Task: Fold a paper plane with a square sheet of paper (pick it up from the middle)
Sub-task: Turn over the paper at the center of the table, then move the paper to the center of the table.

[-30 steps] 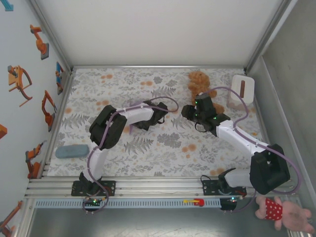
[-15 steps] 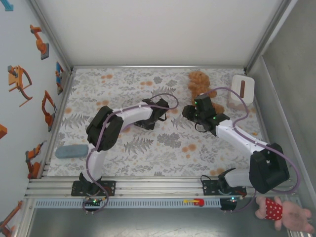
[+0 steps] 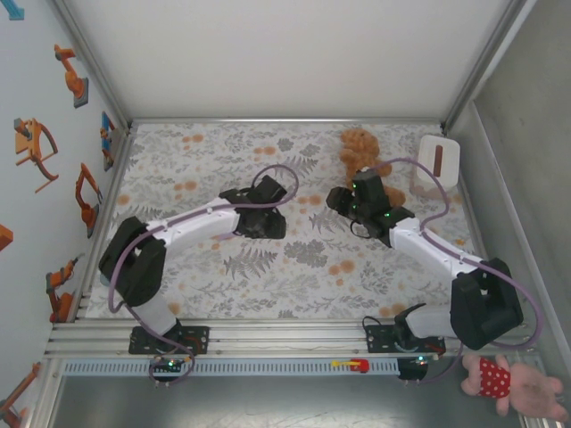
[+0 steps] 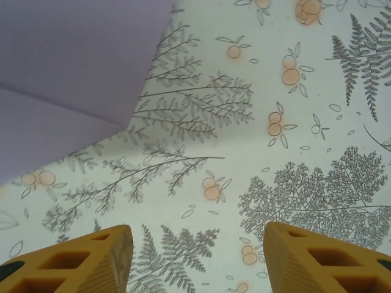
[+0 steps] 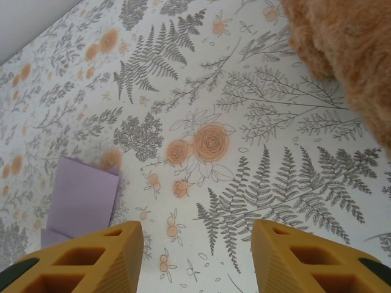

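One thin lavender-purple paper sheet (image 4: 67, 55), partly folded. The left wrist view shows overlapping layers with a straight crease edge across them. In the right wrist view the paper (image 5: 82, 201) has a stepped flap edge. It lies flat on the fern-and-orange-flower printed tablecloth (image 4: 256, 122), around mid-table, and nothing is holding it.

Left gripper (image 4: 195, 262): yellow fingers spread, only bare cloth between them. The paper sits ahead of the fingertips and off to one side, with a clear gap and no contact.

Right gripper (image 5: 195, 256): yellow fingers spread too, nothing between them. The paper's near corner runs behind one fingertip, so I can't tell if they touch.

Top view: the left gripper (image 3: 254, 209) hangs right at the paper's spot. The right gripper (image 3: 343, 201) is near the paper, on its other side.

Fuzzy brown teddy bear (image 3: 361, 147): farther from the paper than the right gripper, toward the back wall.

White rectangular box with a brown upright piece on it (image 3: 439, 159): well apart from the paper, past the bear.

Pink plush toy (image 3: 513, 385): farthest from the paper, off the cloth by the right arm's base.
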{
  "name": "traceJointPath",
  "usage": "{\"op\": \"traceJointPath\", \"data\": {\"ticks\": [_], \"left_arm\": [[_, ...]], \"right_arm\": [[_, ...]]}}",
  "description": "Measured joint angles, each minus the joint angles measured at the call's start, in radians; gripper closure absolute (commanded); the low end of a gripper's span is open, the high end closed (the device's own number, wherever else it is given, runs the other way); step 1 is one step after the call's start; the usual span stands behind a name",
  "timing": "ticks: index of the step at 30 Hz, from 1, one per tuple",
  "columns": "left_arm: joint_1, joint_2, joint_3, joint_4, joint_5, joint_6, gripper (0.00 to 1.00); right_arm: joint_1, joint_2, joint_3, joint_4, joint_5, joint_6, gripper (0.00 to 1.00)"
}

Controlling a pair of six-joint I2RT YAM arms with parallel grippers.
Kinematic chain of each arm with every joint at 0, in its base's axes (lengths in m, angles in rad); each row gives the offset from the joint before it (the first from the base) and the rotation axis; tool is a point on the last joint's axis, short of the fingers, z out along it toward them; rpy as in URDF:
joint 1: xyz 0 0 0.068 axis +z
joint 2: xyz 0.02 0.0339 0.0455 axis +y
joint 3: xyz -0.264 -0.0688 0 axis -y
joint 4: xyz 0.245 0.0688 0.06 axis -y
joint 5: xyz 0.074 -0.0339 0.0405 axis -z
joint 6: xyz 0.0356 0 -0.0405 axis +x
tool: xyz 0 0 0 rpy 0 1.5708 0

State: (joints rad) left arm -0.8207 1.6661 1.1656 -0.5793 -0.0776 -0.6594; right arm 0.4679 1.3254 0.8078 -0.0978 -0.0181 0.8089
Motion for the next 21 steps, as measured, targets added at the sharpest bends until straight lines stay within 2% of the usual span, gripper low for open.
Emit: {"op": "traceJointPath", "data": {"ticks": [3,7,10,21], "left_arm": [[0.085,-0.039,-0.06,0.048,0.051,-0.009,0.36],[0.231,-0.042,-0.128,0.137,0.161,-0.026,0.34],[0.301,-0.029,-0.156,0.179,0.228,-0.038,0.34],[0.413,0.08,-0.137,0.242,0.324,-0.043,0.37]], "right_arm": [[0.0,0.012,-0.004,0.029,-0.032,0.006,0.47],[0.006,0.063,-0.002,0.058,-0.061,0.006,0.49],[0.017,0.104,-0.002,0.059,-0.078,0.007,0.51],[0.034,0.165,0.005,0.077,-0.114,0.029,0.53]]}}
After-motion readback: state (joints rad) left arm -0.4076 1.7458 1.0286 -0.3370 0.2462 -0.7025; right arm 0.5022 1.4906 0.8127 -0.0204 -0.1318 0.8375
